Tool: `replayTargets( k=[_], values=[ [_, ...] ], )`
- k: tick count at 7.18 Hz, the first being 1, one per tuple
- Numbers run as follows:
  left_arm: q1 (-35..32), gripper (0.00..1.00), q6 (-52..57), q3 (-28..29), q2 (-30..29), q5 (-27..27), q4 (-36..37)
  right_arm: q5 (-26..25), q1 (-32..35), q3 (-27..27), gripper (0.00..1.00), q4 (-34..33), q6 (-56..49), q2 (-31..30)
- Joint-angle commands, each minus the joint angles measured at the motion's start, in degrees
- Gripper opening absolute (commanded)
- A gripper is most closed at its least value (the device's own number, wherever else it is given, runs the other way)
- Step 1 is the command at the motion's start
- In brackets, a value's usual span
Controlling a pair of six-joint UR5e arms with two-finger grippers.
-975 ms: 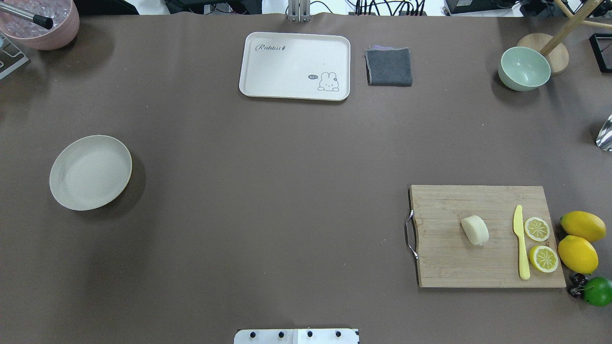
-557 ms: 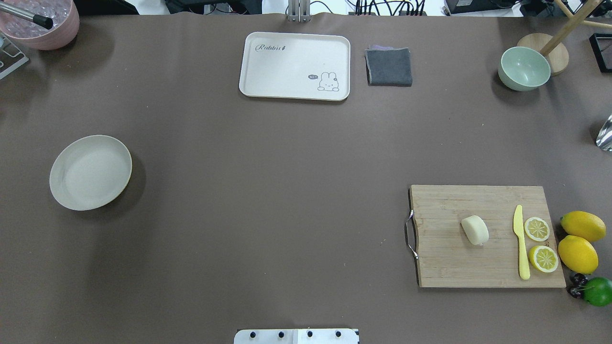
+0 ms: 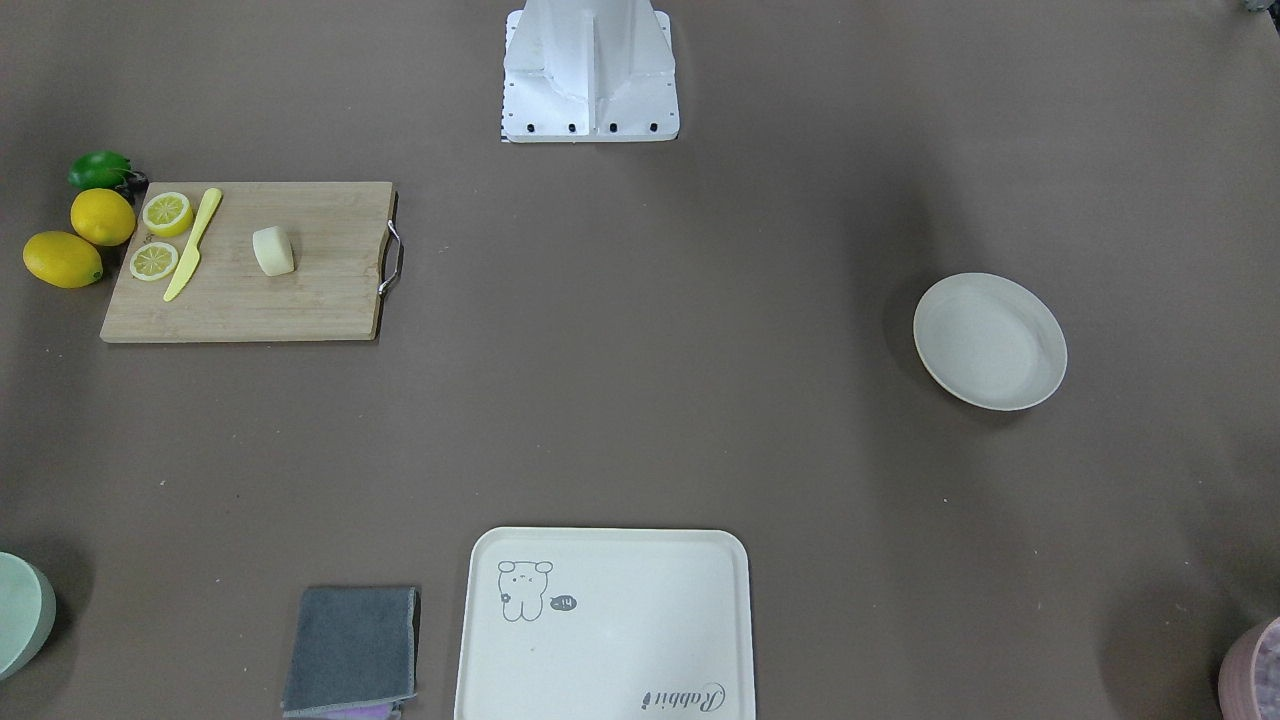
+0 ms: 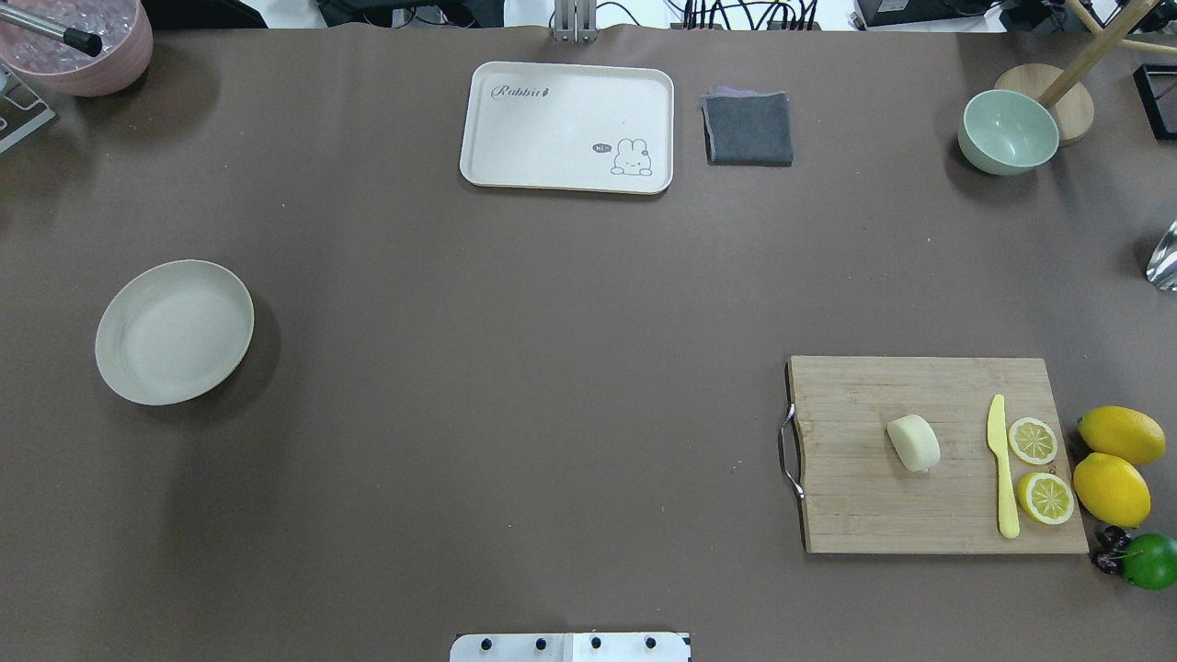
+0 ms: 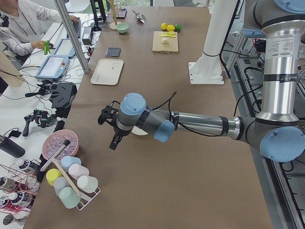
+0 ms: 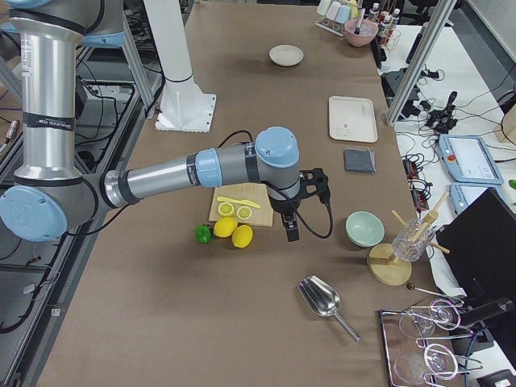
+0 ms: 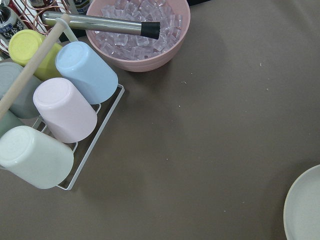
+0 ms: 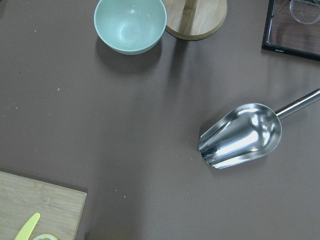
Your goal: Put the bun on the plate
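As nothing is lifted yet, step: reach for the bun point(image 4: 913, 443), probably with the right arm, whose wrist view catches the board's corner at its lower left.
Bun: on the board point(image 4: 864, 515), lower right of the overhead view.
Plate point(image 4: 175, 333): left middle of that view, with nothing on it and well apart from the bun.
Grasp: come straight down with the fingers spread wider than the bun, then close across its rounded sides, gently, as it looks soft.
Clearance: the knife point(image 4: 1002, 469) lies just right of the bun, with the lemon slices point(image 4: 1033, 440) beyond, so keep the outer finger on the bun's side of the knife.
Carry: lift well off the board before crossing the surface point(image 4: 552, 368) leftward. The plate may lie outside this arm's reach.
Release: low over the plate's middle, so the bun cannot roll to the rim.
Left fingers point(image 5: 114, 142): seen only from the side, above the surface near the plate. No load shows, and I cannot tell how wide they are.
Right fingers point(image 6: 290, 231): seen only from the side, hanging right of the board. Nothing is visibly held, and I cannot tell their width.
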Motion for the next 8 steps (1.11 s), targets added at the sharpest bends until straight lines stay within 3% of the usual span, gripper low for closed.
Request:
replayTargets(
  k=[1,3,6,7,8],
  values=[
    [1.19,0.98,-0.44,0.26,-0.18,-1.12,-0.07,0.11,-2.08,-0.09,1.0,-0.04,2.73,0.03],
    [5.04,0.98,-7.06,1.13,-0.27,-1.12,0.11,-0.07,-7.87,0.44,1.0,3.53,13.95,0.12],
    [15.14,0.98,-18.35,1.23,-0.1,-1.12,-0.24,-1.82,-18.14,0.43,1.0,19.52,36.96,-2.77],
    [17.61,0.98,-21.16,1.66,0.17,-1.04,-1.98,-4.17,-21.92,0.44,1.0,23.48,43.38,-3.56],
    [19.11,0.98,-23.27,5.76,0.0,-1.04,-7.66,-6.11,-25.17,0.35,1.0,27.35,48.06,-4.26]
  ],
)
